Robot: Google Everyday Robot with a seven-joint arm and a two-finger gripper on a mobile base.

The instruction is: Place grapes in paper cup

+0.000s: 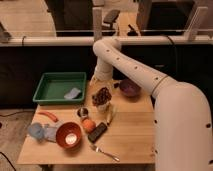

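The grapes (102, 94), a dark reddish-purple bunch, sit in the top of the small white paper cup (102, 106), which stands upright near the middle of the wooden table (130, 135). My gripper (101, 81) hangs directly above the grapes, very close to them or touching them. The white arm (150, 80) reaches in from the lower right and arches over the table's back edge.
A green tray (52, 81) holding a blue-grey sponge (72, 93) is at the back left. A purple bowl (130, 88) is right of the cup. In front lie a metal cup (83, 112), orange (88, 124), banana (110, 114), black bar (97, 132), red bowl (68, 135), light blue cup (36, 131) and fork (105, 152).
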